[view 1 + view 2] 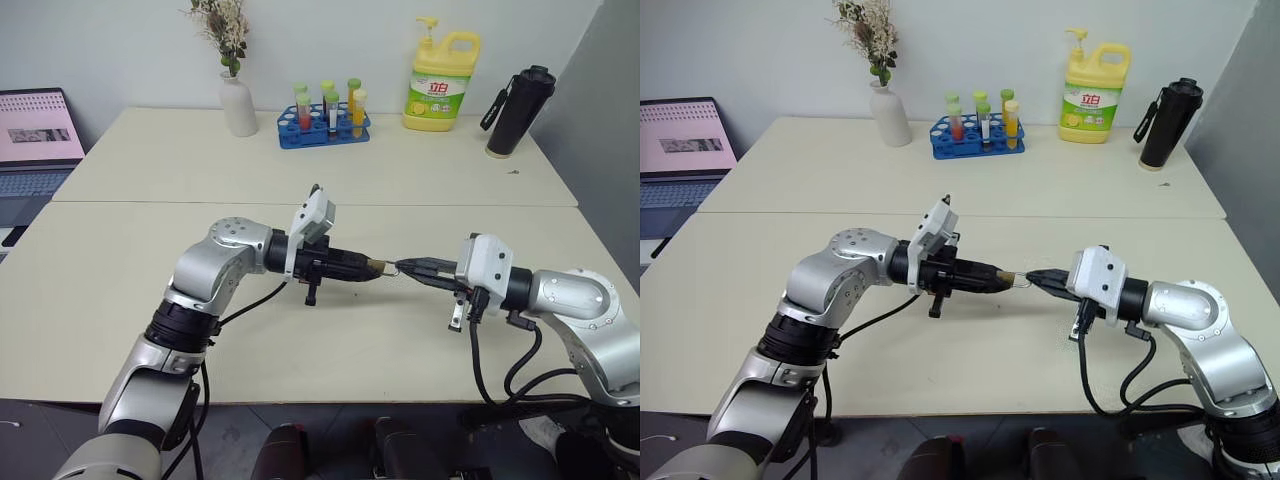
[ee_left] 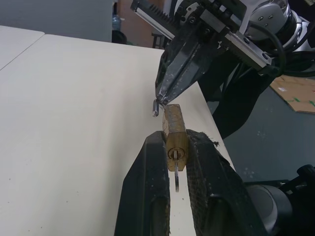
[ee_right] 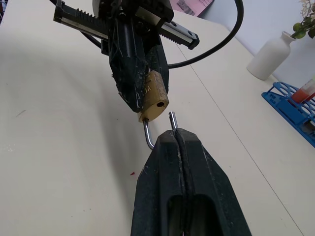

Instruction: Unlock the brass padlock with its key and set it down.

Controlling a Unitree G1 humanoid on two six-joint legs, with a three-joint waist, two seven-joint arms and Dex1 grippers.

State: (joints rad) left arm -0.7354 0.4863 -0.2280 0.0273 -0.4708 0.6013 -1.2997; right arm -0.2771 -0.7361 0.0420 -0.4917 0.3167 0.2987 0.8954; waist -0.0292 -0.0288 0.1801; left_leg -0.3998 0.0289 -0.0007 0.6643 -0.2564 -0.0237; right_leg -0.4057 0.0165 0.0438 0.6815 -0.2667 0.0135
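Observation:
The brass padlock [image 2: 174, 132] hangs above the table between my two arms, in front of me. My left gripper [image 2: 175, 142] is shut on its golden body. A small silver key [image 2: 176, 172] sticks out of the keyhole between the left fingers. My right gripper [image 3: 176, 133] meets it from the right and is shut on the thin silver shackle [image 3: 147, 135]. One shackle leg stands free of the body, beside the empty hole. In the left eye view the padlock [image 1: 378, 266] sits where both grippers' tips meet, over the near half of the table [image 1: 120, 300].
At the back of the table stand a white vase with dried flowers [image 1: 238, 103], a blue rack of test tubes [image 1: 323, 125], a yellow detergent bottle [image 1: 441, 85] and a black flask [image 1: 517, 112]. A laptop [image 1: 35, 140] sits at the far left.

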